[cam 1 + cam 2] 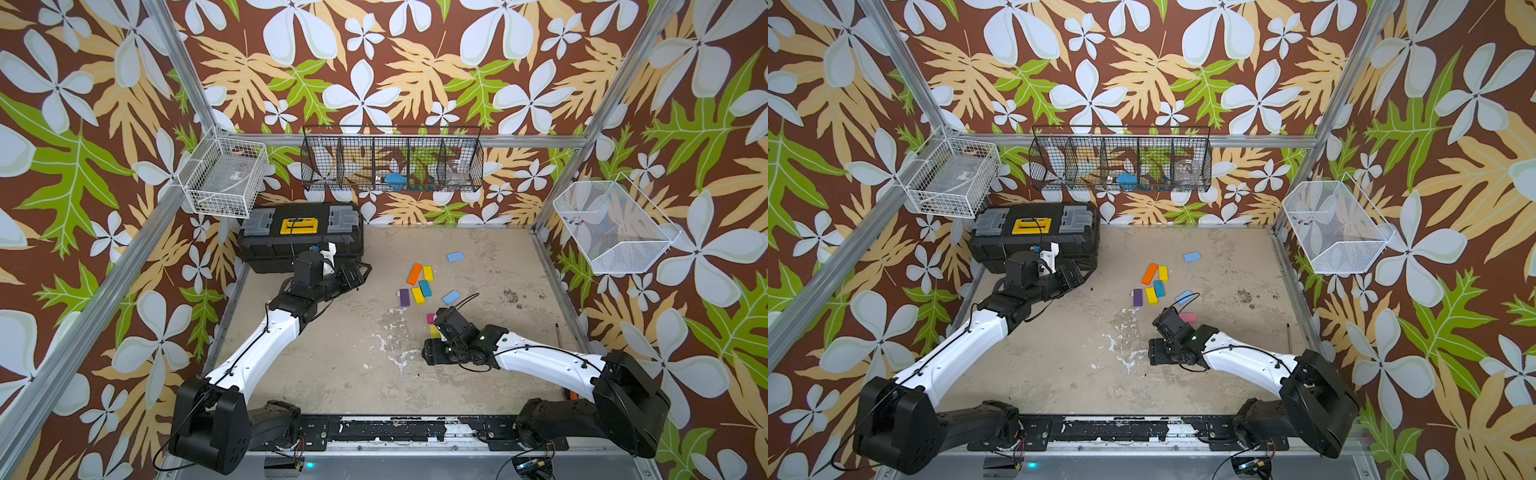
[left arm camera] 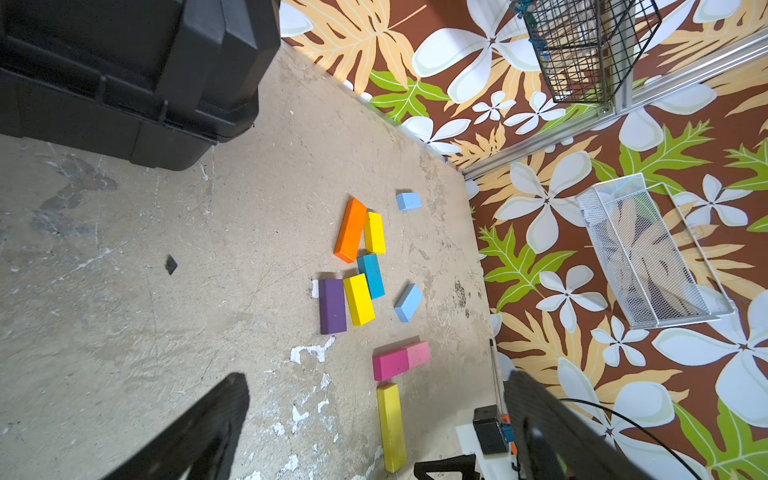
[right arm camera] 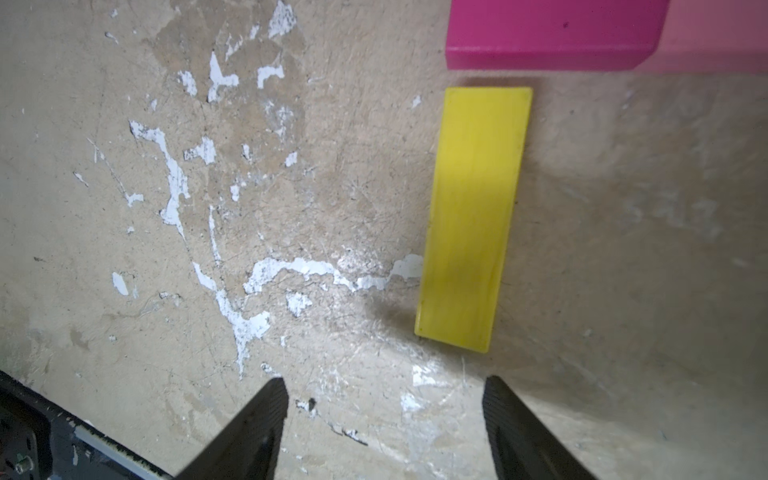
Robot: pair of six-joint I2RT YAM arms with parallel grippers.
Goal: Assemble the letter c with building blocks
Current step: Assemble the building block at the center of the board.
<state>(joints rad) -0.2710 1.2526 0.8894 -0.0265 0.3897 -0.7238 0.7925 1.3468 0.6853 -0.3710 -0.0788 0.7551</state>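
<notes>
1. Scuffed beige tabletop (image 3: 104, 257), floral walls.
2. Right gripper (image 3: 384, 386): jaws spread, empty, just short of the long yellow block (image 3: 473, 216).
3. That block lies flat, far end beside the magenta block (image 3: 552, 33), which abuts a pink block (image 3: 715, 37); seemingly the C's first corner.
4. Loose blocks (image 2: 359, 299) lie farther back; most assembly remains.
5. Left gripper (image 1: 354, 274): wide open, empty, near the toolbox (image 1: 301, 232).

- Scuffed beige tabletop (image 1: 332, 374), white chipped patches.
- Black plastic toolbox (image 1: 301, 235) in its far left corner.
- Flat matte rectangular building blocks (image 1: 418, 296) scattered centre-right; magenta block (image 2: 390, 365) touching pink block (image 2: 418, 353).
</notes>
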